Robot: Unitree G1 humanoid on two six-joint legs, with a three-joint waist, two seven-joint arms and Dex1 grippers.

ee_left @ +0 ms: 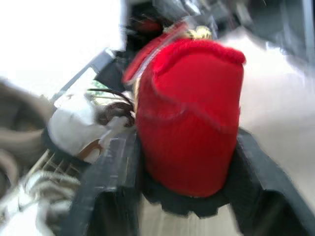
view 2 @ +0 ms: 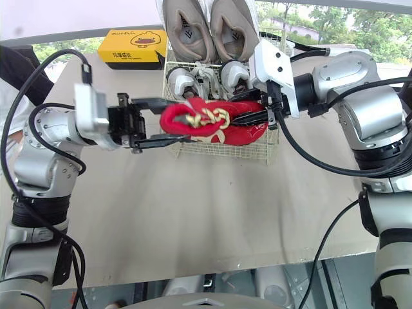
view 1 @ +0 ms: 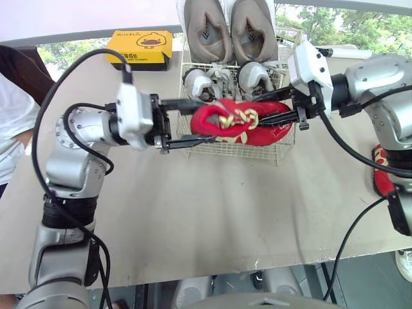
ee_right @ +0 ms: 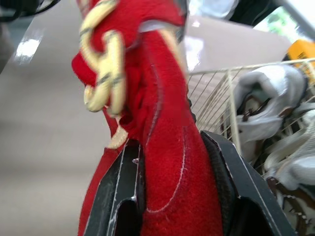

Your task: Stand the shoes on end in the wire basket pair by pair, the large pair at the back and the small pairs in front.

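A red shoe [view 1: 239, 122] with gold laces hangs lying sideways over the front of the wire basket [view 1: 228, 149]. My left gripper [view 1: 198, 122] is opening around its toe end, and the left wrist view has the red toe [ee_left: 192, 113] still between both fingers [ee_left: 106, 187]. My right gripper [view 1: 275, 118] is shut on the other end, where the red shoe [ee_right: 165, 147] sits between the black pads [ee_right: 231, 182]. At the back of the basket a large grey pair [view 1: 225, 29] stands on end. A small white pair [view 1: 206, 84] stands in front of it.
A second red shoe [view 1: 382, 172] lies on the table by its right edge, behind my right arm. A yellow box [view 1: 139, 48] sits at the back left of the table [view 1: 212, 212]. A person in a white shirt [view 1: 11, 129] stands at the left edge.
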